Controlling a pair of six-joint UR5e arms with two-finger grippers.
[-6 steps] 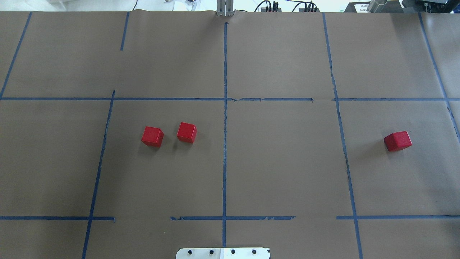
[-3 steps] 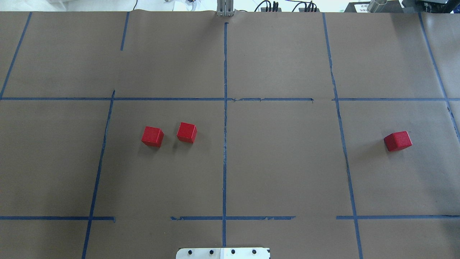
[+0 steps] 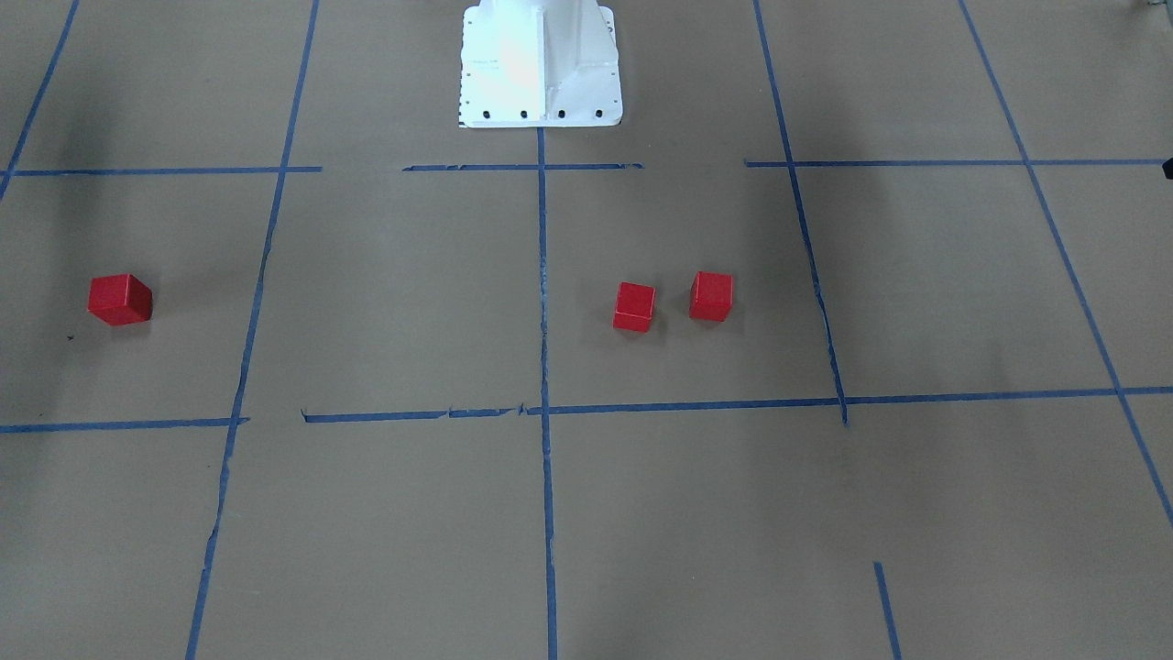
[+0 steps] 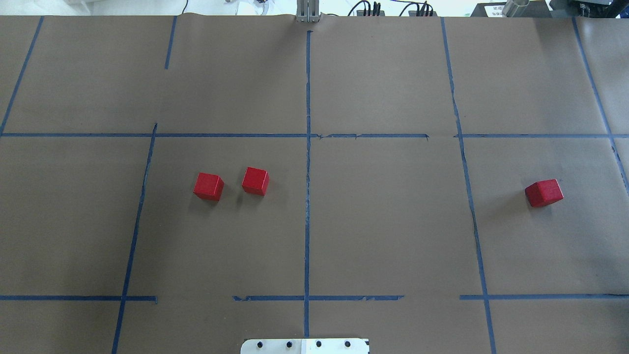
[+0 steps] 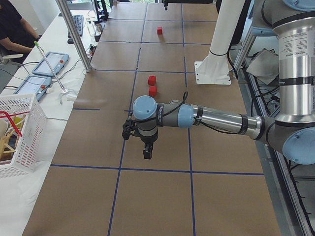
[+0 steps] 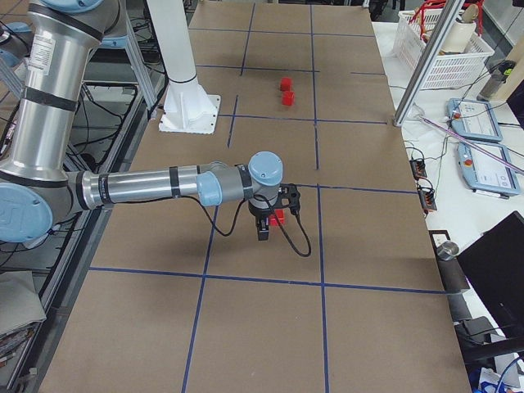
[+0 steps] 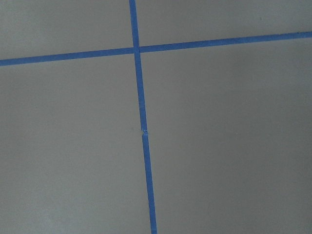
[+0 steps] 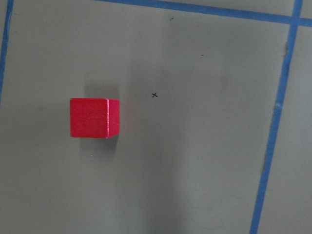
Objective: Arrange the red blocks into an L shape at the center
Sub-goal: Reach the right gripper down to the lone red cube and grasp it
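Three red blocks lie on the brown paper. Two (image 4: pixel 208 186) (image 4: pixel 255 181) sit side by side, a small gap apart, in the left half of the center cell (image 4: pixel 388 216). The third (image 4: pixel 544 192) is in the cell to its right and shows in the right wrist view (image 8: pixel 94 118). My left gripper (image 5: pixel 145 147) hangs over a tape line, well short of the pair (image 5: pixel 152 91). My right gripper (image 6: pixel 264 229) hangs just beside the third block (image 6: pixel 279 217). I cannot tell whether either is open. The left wrist view shows only tape.
The robot's white base plate (image 4: pixel 304 346) sits at the near middle edge. A white basket (image 5: pixel 19 132), tablets (image 5: pixel 49 64) and a metal post (image 5: pixel 74 34) stand along the far side, where an operator (image 5: pixel 12 27) sits.
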